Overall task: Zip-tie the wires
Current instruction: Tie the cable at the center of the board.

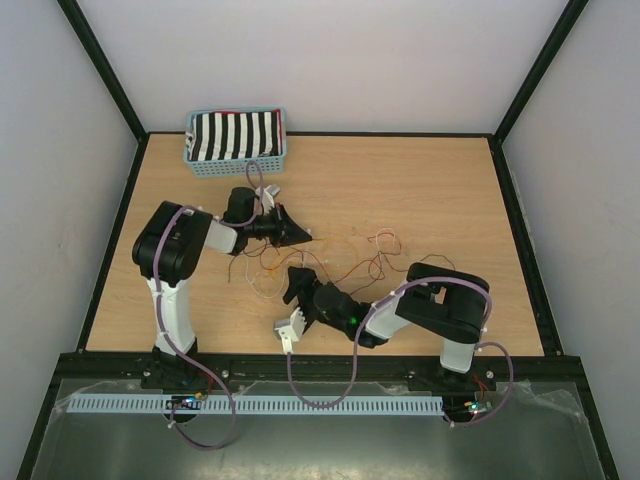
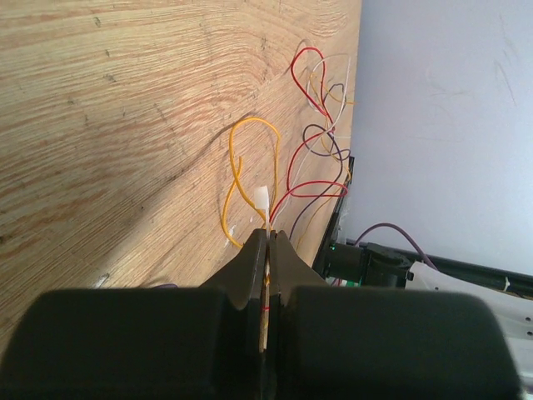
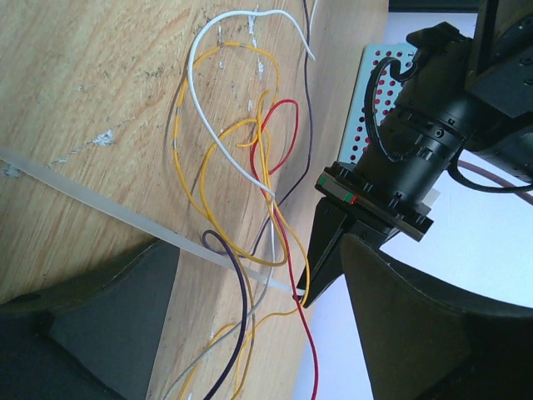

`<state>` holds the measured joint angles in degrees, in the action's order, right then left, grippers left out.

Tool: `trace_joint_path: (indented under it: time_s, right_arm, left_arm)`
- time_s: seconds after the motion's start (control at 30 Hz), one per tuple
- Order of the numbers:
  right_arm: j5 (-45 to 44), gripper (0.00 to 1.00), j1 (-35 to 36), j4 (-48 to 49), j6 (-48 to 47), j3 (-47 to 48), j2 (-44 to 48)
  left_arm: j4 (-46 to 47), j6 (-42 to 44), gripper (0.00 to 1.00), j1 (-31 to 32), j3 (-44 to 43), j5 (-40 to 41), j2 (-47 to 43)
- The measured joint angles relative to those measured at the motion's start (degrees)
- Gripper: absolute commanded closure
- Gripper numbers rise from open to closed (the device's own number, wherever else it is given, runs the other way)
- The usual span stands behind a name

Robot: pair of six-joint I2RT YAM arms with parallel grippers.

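Black left gripper (image 1: 303, 237) is clenched on one end of the translucent plastic zip tie (image 3: 100, 200), anchoring it mid-table. The hair-thin orange, red, white and dark wires (image 3: 271, 200) sprawl just right, draped across that strap. Black right gripper (image 1: 298, 282), nearer, gapes empty, probably lining up on the free tail.

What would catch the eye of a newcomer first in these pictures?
First, the tangle of thin coloured wires at the middle of the table, pinched by the shut left end effector together with a pale zip tie. The right end effector gapes open beside them. In the far left corner stands a basket holding striped cloth.
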<state>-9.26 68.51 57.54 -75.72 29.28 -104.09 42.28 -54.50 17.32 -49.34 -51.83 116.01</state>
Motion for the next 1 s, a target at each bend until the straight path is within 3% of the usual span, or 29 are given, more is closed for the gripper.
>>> trace_joint_path:
  time_s: [0.6, 1.0]
  right_arm:
    - [-0.9, 0.26, 2.9, 1.1, 1.9, -1.2, -0.2]
    - [-1.2, 0.49, 4.0, -0.2, 4.9, -2.2, -0.2]
  left_arm:
    - [-0.9, 0.0, 1.00, 0.0, -1.0, 0.4, 0.0]
    - [-0.9, 0.0, 1.00, 0.0, -1.3, 0.5, 0.0]
